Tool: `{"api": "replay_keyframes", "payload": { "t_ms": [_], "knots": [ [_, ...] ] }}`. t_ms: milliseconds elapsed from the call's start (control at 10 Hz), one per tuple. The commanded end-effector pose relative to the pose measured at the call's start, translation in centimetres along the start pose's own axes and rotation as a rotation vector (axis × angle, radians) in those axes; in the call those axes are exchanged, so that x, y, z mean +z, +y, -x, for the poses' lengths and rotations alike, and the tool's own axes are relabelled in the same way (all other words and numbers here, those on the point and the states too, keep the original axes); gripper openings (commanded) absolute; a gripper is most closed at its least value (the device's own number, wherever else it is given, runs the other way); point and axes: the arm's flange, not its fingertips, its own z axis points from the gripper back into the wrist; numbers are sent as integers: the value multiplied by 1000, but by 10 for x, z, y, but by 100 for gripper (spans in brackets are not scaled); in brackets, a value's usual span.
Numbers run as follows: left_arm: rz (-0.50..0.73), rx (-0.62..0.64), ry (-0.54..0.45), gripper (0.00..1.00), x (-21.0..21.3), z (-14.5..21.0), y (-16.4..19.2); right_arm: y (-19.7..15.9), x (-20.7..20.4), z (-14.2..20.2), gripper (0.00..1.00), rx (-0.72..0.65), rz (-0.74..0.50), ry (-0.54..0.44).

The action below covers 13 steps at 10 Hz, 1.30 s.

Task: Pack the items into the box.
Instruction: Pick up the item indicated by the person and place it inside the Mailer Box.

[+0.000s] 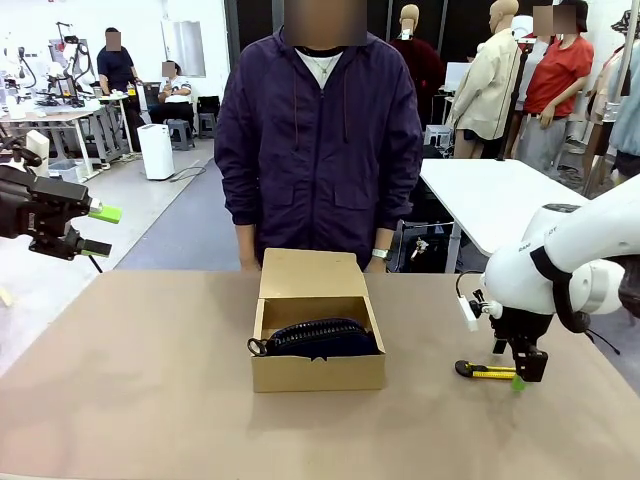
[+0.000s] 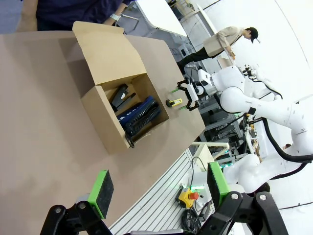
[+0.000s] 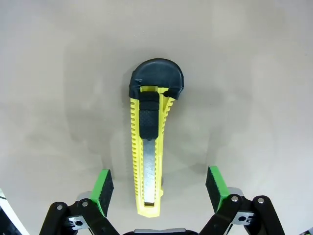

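Over utility knife [image 3: 146, 147]: right jaws spread | left jaws spread | pouch [image 1: 320, 337] in box [image 1: 318, 375]

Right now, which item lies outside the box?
The slim yellow-and-black utility knife, on the table; the navy pouch and black stapler lie inside the cardboard box.

I counted one small rectangular brown cardboard box [image 1: 318, 373] with a hinged lid flap, on one brown table [image 1: 140, 400]. There were three items: one dark navy zippered fabric pouch [image 1: 322, 338], one small black stapler [image 2: 119, 94] and one slim yellow-and-black utility knife [image 3: 146, 147]. I had two black grippers, my left gripper [image 1: 102, 231] and my right gripper [image 3: 159, 186], each with two green pads [image 3: 103, 190]. One person [image 1: 320, 150] in a dark purple jacket faced me.
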Motion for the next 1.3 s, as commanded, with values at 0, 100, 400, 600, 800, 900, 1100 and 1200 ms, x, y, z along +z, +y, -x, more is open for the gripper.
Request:
{"api": "replay_keyframes", "payload": {
  "t_ms": [0, 100, 400, 600, 800, 900, 1100, 1200],
  "knots": [
    [5, -6, 6, 100, 3, 1, 0, 4, -3, -1, 64, -25, 18, 43],
    [5, -6, 6, 100, 3, 1, 0, 4, -3, -2, 8, -17, 14, 34],
    [5, -6, 6, 100, 3, 1, 0, 3, -2, -2, 0, -10, -8, 15],
    [5, -6, 6, 100, 3, 1, 0, 2, -3, -2, 0, -4, -19, 2],
    [5, -6, 6, 100, 3, 1, 0, 3, -2, -2, 0, -2, -21, -7],
    [5, -6, 6, 100, 3, 1, 0, 3, -2, -2, 0, 1, -23, -11],
    [5, -6, 6, 100, 3, 1, 0, 3, -1, -3, 0, 9, -28, -19],
    [5, -6, 6, 100, 3, 1, 0, 4, 1, -3, 0, 15, -39, -34]
  ]
}}
